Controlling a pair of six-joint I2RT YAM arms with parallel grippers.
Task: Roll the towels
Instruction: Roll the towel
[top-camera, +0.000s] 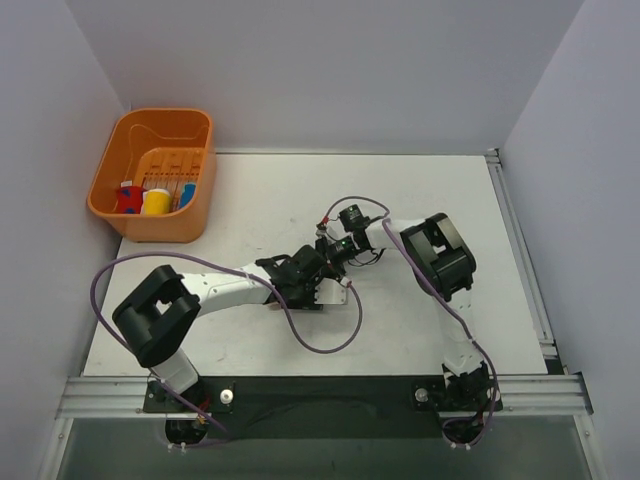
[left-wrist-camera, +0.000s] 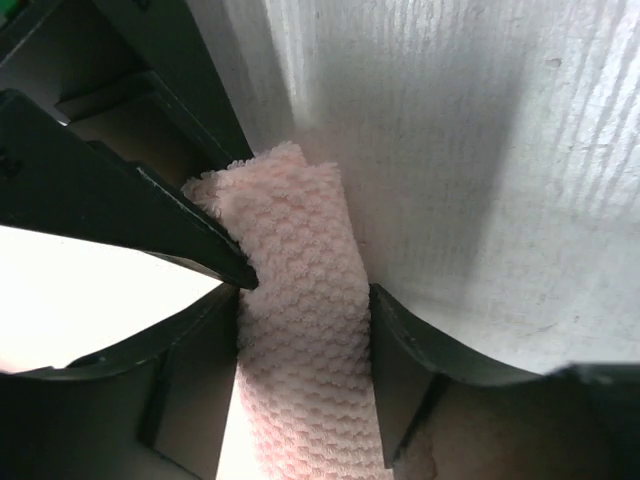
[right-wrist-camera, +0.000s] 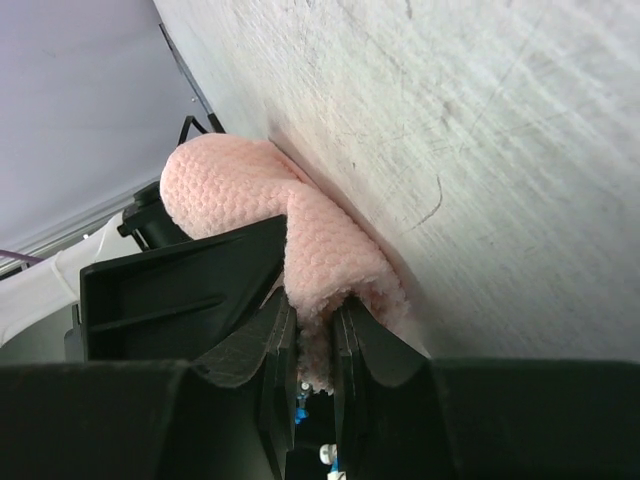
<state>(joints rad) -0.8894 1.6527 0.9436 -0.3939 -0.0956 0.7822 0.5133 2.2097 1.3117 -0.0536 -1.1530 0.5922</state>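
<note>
A pale pink towel (left-wrist-camera: 300, 230), rolled into a narrow bundle, lies on the white table near its middle. Only a small pale patch of the towel (top-camera: 333, 293) shows under the arms in the top view. My left gripper (left-wrist-camera: 307, 292) straddles the roll, and the cloth fills the gap between its two fingers (left-wrist-camera: 400, 340). My right gripper (right-wrist-camera: 315, 320) is shut on a fold of the same towel (right-wrist-camera: 230, 185), pinching its edge between the pads. Both grippers meet over the towel, the left gripper (top-camera: 303, 280) just below the right gripper (top-camera: 337, 253).
An orange basket (top-camera: 150, 228) stands at the back left with small colourful things in it. A purple cable (top-camera: 330, 345) loops over the table (top-camera: 430, 190) in front of the grippers. Grey walls close in the left, back and right sides.
</note>
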